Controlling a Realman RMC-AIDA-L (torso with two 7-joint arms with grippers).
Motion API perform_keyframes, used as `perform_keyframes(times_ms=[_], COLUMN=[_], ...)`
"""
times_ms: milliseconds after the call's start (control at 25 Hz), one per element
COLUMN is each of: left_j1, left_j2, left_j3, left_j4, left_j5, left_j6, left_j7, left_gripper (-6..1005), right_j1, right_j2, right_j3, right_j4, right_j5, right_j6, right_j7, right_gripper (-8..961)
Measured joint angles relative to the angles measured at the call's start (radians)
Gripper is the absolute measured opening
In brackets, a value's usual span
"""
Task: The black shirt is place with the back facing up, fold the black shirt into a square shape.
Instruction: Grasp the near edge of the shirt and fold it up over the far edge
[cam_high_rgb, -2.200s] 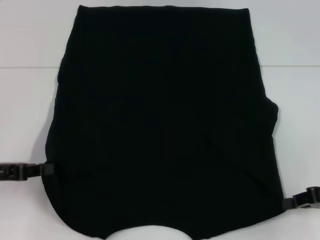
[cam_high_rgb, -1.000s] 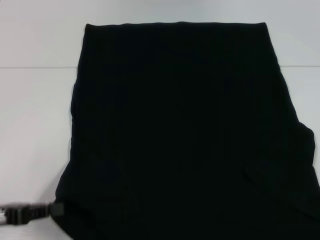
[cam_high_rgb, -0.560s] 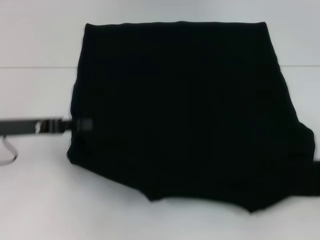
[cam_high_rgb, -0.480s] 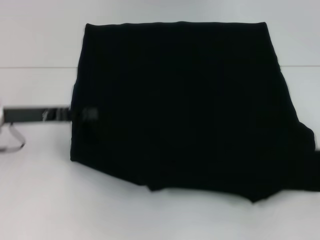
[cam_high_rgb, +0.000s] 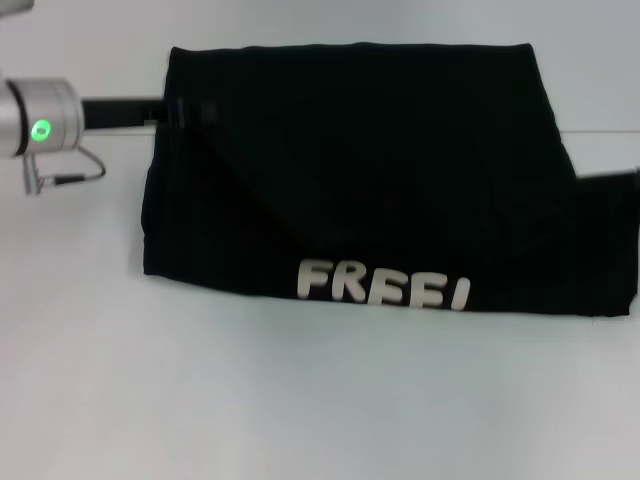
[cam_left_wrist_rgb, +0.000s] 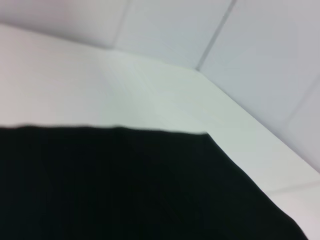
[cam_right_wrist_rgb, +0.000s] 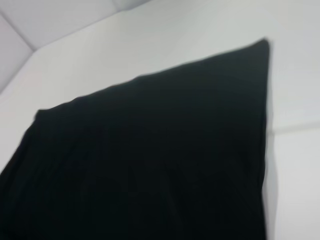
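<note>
The black shirt (cam_high_rgb: 380, 170) lies on the white table (cam_high_rgb: 300, 400), its near half doubled over toward the far edge. White "FREE!" lettering (cam_high_rgb: 383, 285) shows along the near fold. My left gripper (cam_high_rgb: 185, 110) is at the shirt's far left corner, shut on the lifted shoulder end. At the shirt's right side, close to the view's edge, my right gripper (cam_high_rgb: 608, 178) is shut on the other shoulder corner and is hard to pick out against the cloth. Both wrist views show only black shirt fabric (cam_left_wrist_rgb: 125, 190) (cam_right_wrist_rgb: 150, 160) over the table, with no fingers.
A thin seam (cam_high_rgb: 80, 135) crosses the white table behind the shirt's middle. The left arm's silver wrist with a green light (cam_high_rgb: 40, 128) and a loose cable hangs over the far left. White wall panels (cam_left_wrist_rgb: 260, 45) stand beyond the table.
Both grippers have carried the shirt's near neck end up and away toward the far edge. The near half is now folded over, and the white lettering has come into view.
</note>
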Motion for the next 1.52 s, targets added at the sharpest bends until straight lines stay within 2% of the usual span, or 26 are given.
perform_keyframes(times_ms=[320,560,680,840,960,1120,1320,1520], left_j1=[-0.073,-0.091,-0.093,-0.086,-0.077,-0.052,-0.037,-0.025], left_j2=[-0.011,-0.014,-0.022,-0.056,-0.072,-0.092,-0.102,-0.116], left_j3=[0.002,0.003,0.004,0.004,0.004,-0.002,0.0,0.002], left_j4=[-0.04,-0.071,-0.095,-0.112,-0.138,-0.166,-0.165,-0.159], left_j5=[-0.06,-0.128,-0.155,-0.204,-0.258,-0.354,-0.375,-0.376], left_j6=[-0.232,-0.351,-0.401,-0.495,-0.547,-0.597,-0.607,-0.61], left_j7=[0.042,0.104,0.156,0.24,0.327,0.437,0.466,0.494], left_gripper=[175,179,182,184,187,189,193,197], right_j1=[0.144,0.216,0.227,0.228,0.225,0.215,0.209,0.209], right_j2=[0.013,0.04,0.047,0.06,0.068,0.091,0.118,0.132], right_j3=[-0.107,-0.166,-0.17,-0.172,-0.172,-0.171,-0.174,-0.197], right_j4=[0.067,0.09,0.144,0.218,0.252,0.262,0.265,0.266], right_j5=[0.003,0.007,0.016,0.071,0.131,0.171,0.173,0.171], right_j6=[0.314,0.447,0.521,0.619,0.66,0.689,0.712,0.715], right_j7=[0.001,-0.001,-0.019,-0.099,-0.161,-0.221,-0.248,-0.25], right_gripper=[41,41,41,42,42,42,98,154])
